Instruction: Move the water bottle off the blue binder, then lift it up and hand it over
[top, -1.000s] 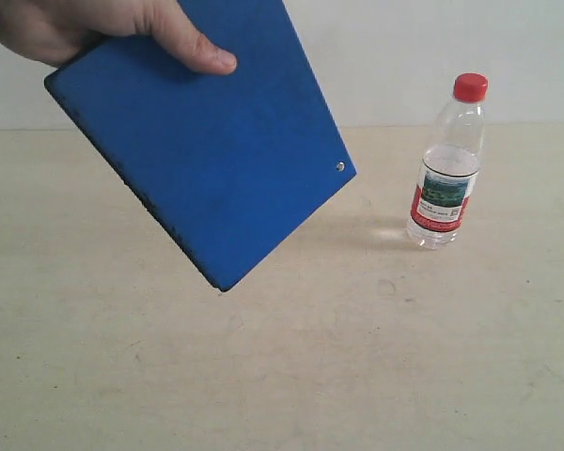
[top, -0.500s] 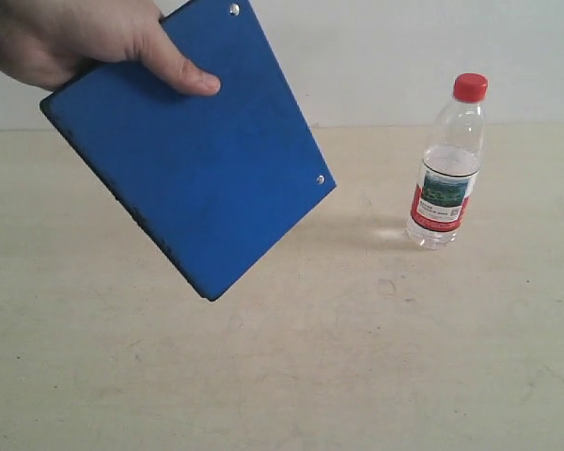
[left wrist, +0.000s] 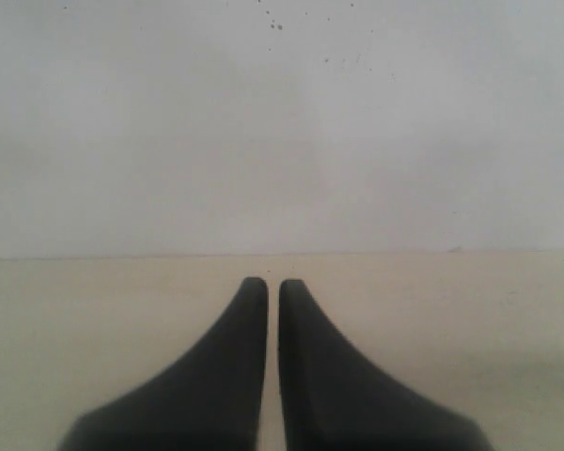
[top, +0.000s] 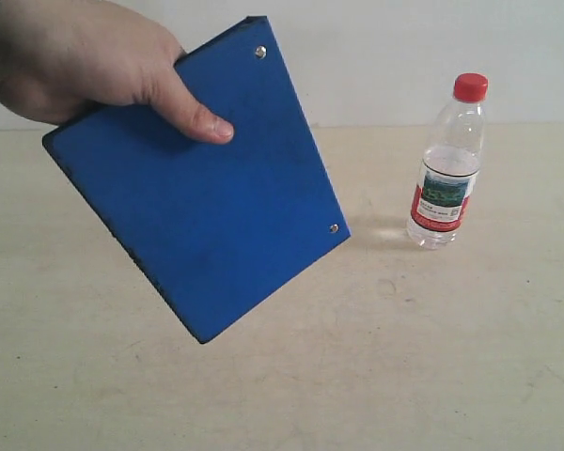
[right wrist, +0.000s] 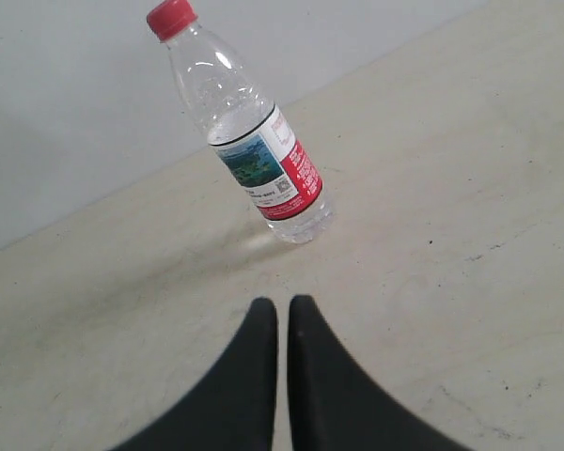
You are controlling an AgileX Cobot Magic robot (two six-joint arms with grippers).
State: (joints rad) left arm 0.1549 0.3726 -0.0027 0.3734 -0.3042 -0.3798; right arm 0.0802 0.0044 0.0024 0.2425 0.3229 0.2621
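A person's hand point(top: 85, 61) holds the blue binder point(top: 202, 188) tilted in the air over the left half of the table. The water bottle point(top: 446, 169) stands upright on the bare table at the right, apart from the binder. In the right wrist view the water bottle point(right wrist: 249, 141) stands a short way beyond my right gripper point(right wrist: 283, 303), which is shut and empty. My left gripper point(left wrist: 266, 283) is shut too, with only table and wall ahead. Neither gripper shows in the exterior view.
The beige table point(top: 357, 376) runs back to a pale wall point(top: 404, 47). The hand and binder hang above the table's left side.
The hand has lowered and turned the binder; its lower corner now sits lower and both rivets show. The bottle has not moved.
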